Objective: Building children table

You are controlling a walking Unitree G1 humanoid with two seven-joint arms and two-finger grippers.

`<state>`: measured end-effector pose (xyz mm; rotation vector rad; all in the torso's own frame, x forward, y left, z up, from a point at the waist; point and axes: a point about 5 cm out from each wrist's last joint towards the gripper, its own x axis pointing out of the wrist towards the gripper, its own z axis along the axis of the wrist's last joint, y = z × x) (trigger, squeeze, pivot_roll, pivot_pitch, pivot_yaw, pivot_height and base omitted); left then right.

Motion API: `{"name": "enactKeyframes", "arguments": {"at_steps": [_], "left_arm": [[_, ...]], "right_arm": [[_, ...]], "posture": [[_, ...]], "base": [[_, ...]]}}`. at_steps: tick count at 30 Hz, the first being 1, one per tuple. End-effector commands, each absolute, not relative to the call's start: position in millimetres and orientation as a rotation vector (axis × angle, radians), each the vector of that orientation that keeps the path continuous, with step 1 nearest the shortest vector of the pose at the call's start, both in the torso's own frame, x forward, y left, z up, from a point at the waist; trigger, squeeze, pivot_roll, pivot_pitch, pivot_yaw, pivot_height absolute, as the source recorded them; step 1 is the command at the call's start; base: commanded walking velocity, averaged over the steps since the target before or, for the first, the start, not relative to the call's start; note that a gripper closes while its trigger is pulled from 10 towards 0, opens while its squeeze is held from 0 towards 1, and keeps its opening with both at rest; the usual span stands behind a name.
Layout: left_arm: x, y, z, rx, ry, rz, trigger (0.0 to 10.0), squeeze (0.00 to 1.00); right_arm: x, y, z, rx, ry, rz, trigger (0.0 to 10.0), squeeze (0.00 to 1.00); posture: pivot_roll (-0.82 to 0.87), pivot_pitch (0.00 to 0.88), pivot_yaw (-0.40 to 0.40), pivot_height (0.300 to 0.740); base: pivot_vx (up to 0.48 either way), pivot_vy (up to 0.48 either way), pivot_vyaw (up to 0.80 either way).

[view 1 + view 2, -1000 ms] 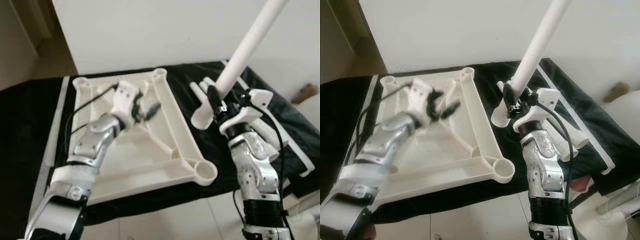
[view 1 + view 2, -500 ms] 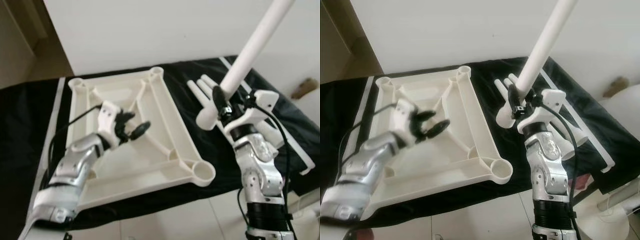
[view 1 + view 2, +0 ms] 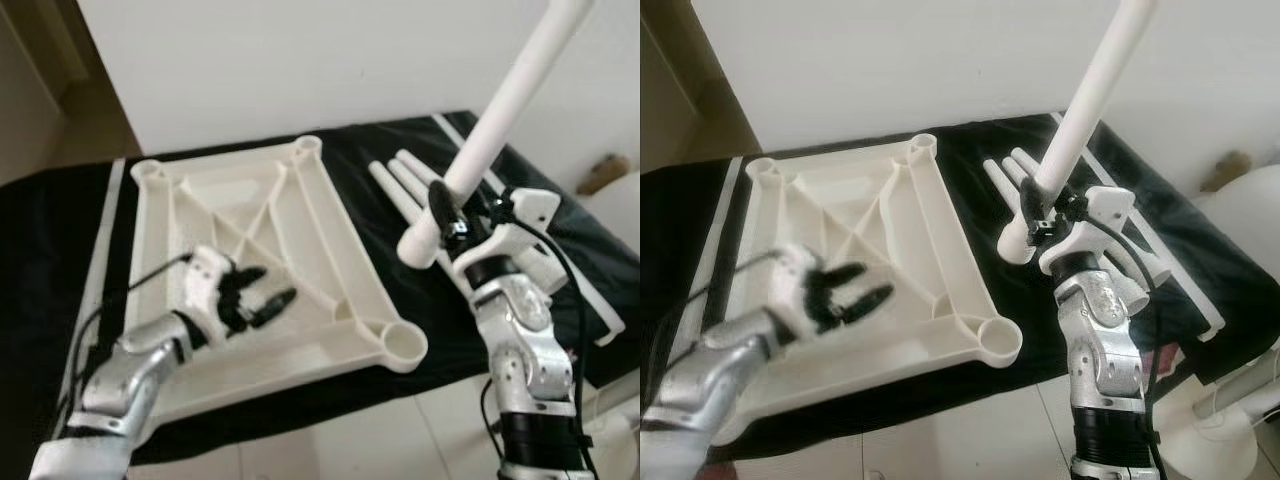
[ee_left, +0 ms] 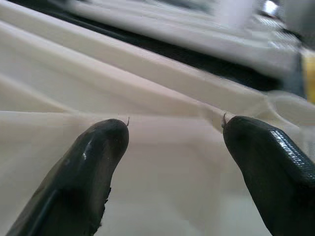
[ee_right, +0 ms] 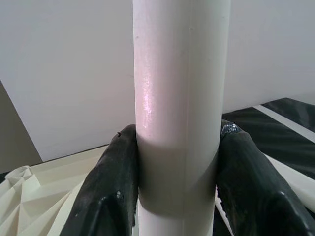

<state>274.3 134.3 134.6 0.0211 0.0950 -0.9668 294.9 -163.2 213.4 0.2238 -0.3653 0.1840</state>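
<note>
A white children's table top (image 3: 330,250) lies upside down on a black cloth, ribs up, with round leg sockets at its corners; the near right socket (image 3: 404,345) faces me. My right gripper (image 3: 447,222) is shut on a long white table leg (image 3: 505,105), held tilted up to the right, its lower end (image 3: 417,246) hanging above the cloth right of the top. In the right wrist view the fingers (image 5: 110,182) clamp the leg (image 5: 179,98) on both sides. My left gripper (image 3: 262,300) is open just above the top's near left part, with nothing between its fingertips (image 4: 101,147).
Several more white legs (image 3: 400,175) lie on the black cloth (image 3: 50,230) behind the held leg. A long white strip (image 3: 590,290) lies along the cloth's right side. A white wall stands behind. Pale floor shows at the near edge.
My left arm has drawn back toward me across the table top, gripper still open. My right gripper keeps hold of the leg, shifted only slightly. The camera has moved a little.
</note>
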Motion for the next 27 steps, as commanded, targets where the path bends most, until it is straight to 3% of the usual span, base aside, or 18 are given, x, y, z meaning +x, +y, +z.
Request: {"name": "enactKeyframes", "arguments": {"at_steps": [1,5,14,20,27], "left_arm": [[261,121,129,0.062,0.119,-1.219,10.0,0.0],[258,110,120,0.134,0.129,-1.229,10.0,0.0],[273,113,106,0.353,0.185,-1.104,10.0,0.0],[308,115,106,0.528,0.137,-0.878,10.0,0.0],[334,104,117,0.59,0.061,-0.726,10.0,0.0]], "right_arm": [[295,-159,218,0.228,-0.38,0.202,10.0,0.0],[297,-157,219,0.23,-0.38,0.213,10.0,0.0],[298,-156,220,0.23,-0.379,0.226,10.0,0.0],[301,-155,219,0.261,-0.362,0.227,10.0,0.0],[303,-152,217,0.273,-0.344,0.235,10.0,0.0]], "posture": [[-0.05,0.049,0.036,0.74],[-0.05,0.043,0.032,0.74],[-0.05,0.026,0.027,0.74],[-0.05,0.015,0.025,0.74],[-0.04,0.015,0.024,0.74]], "base": [[0.0,0.0,0.0],[0.0,0.0,0.0],[0.0,0.0,0.0],[0.0,0.0,0.0],[0.0,0.0,0.0]]}}
